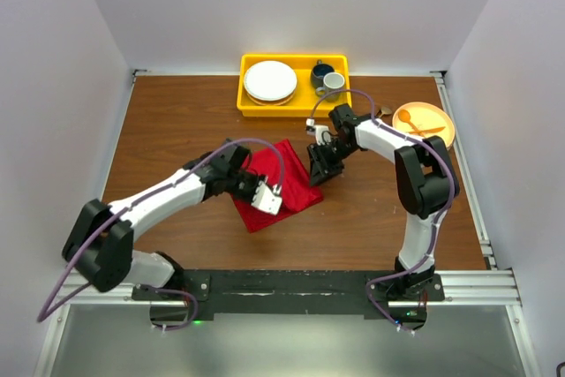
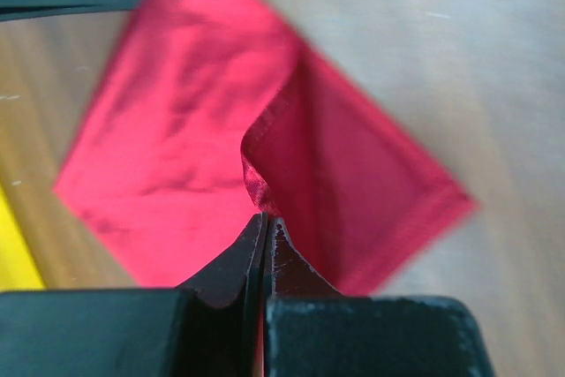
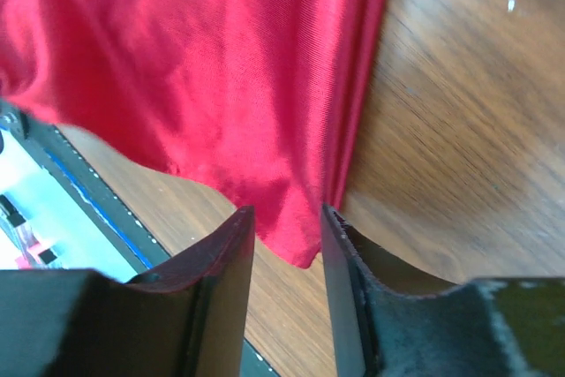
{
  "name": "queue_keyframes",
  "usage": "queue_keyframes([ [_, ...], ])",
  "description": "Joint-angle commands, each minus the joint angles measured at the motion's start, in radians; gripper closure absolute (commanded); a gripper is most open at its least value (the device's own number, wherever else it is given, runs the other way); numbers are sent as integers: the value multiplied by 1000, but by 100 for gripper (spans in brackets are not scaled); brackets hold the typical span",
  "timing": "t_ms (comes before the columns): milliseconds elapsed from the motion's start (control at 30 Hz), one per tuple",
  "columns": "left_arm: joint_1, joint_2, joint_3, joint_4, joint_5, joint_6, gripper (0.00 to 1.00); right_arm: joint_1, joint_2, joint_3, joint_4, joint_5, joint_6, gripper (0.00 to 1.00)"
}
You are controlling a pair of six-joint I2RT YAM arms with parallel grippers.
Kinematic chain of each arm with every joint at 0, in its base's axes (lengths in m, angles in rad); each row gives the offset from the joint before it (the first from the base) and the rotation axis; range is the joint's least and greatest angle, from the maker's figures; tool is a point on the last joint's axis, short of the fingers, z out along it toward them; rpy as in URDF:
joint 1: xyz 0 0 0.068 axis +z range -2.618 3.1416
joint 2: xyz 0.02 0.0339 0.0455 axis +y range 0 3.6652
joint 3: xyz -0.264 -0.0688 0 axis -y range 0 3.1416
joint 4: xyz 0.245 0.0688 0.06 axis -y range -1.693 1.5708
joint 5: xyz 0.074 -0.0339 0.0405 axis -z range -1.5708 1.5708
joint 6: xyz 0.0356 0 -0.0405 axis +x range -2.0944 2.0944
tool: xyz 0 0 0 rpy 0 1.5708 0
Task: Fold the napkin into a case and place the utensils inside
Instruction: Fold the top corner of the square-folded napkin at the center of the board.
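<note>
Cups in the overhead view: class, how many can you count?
2. Both stand in the right end of the yellow tray: a dark blue cup at the back and a pale grey cup just in front of it. Others may be hidden.

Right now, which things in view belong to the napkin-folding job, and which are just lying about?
Job: napkin; utensils, on the orange plate; left tool, pinching the napkin; right tool, open at its corner.
Lying about: yellow tray; white plates; cups.
</note>
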State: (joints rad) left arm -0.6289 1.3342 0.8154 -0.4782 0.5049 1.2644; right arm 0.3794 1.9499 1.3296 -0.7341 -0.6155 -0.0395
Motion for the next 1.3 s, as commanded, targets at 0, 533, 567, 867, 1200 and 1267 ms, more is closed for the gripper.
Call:
queue_keyframes([
  [0,49,135,147,47,89,-65,100,4,-86,51,7,-26,-17,57],
  [533,169,546,493,208,113,-83,100,-2,-123,29,33,-12,3,50],
  [567,169,559,501,216,116,-85,100,0,-121,29,35,-16,6,50],
  [867,169,596,508,300,112,-137,87,1,-77,7,58,-21,32,53],
  [1200,388,519,570,-39,164,-555,45,7,-25,-76,87,43,33,59],
  [1267,435,514,536,-54,219,-626,44,7,3,-70,98,63,33,59],
])
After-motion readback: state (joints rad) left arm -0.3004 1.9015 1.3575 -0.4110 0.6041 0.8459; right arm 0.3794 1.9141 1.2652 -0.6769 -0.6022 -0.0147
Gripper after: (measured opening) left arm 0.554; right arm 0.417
